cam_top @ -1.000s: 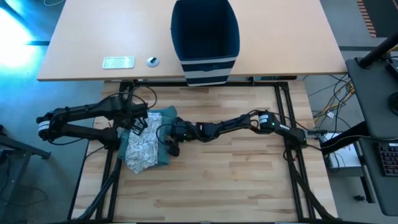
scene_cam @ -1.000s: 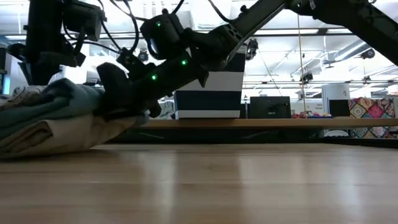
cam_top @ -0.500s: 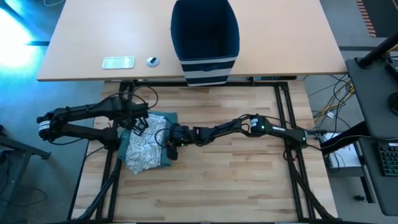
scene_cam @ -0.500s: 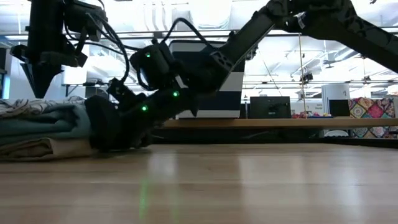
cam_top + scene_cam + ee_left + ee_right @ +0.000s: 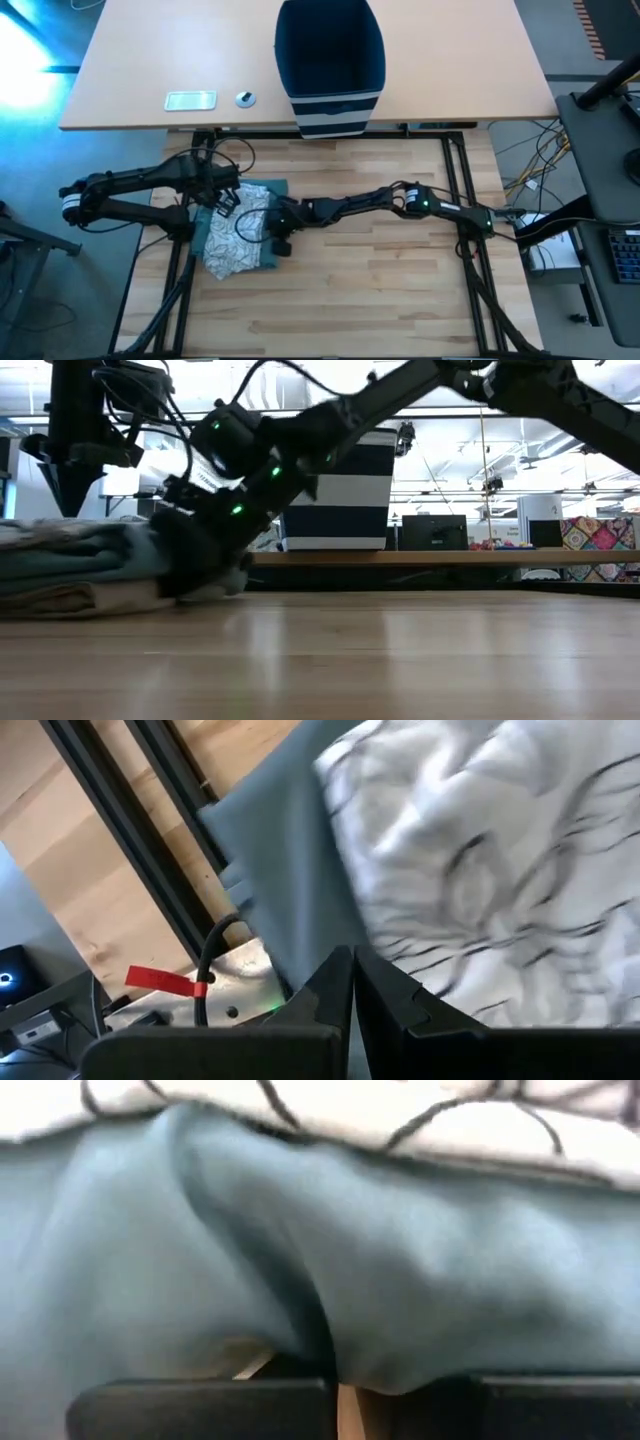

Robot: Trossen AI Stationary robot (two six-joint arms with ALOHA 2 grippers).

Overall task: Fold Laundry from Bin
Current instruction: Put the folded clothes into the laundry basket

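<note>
A flat pile of laundry [image 5: 235, 235] lies at the table's left: white cloth with dark line patterns [image 5: 500, 850] on top, a teal-green garment [image 5: 80, 555] under it, and a beige one [image 5: 70, 598] at the bottom. My right gripper [image 5: 272, 235] reaches low across the table to the pile's right edge and is shut on the teal cloth [image 5: 420, 1280]. Over the pile's far edge my left gripper [image 5: 352, 980] points down, shut, with nothing between its fingers. The navy bin [image 5: 330, 60] with white stripes stands on the far desk. My right gripper has a fold of the teal garment [image 5: 325, 1345] at the pile's right edge between its fingers. It comes slanting down from the table's right side, close to the tabletop. The cloth bulges slack over the fingers, and the pile rests on the table.
A flat white device [image 5: 190, 100] and a small round object [image 5: 245, 98] lie on the far desk, left of the bin. Bare wooden tabletop [image 5: 380, 280] stretches right of the pile and toward the near edge. Black frame rails [image 5: 170, 870] run along the table's sides.
My right gripper has sunk toward the tabletop and tipped further down at the pile's right edge. The edge of the pile, which was draped raised over the gripper a second ago, has come down and lies flat on the table.
</note>
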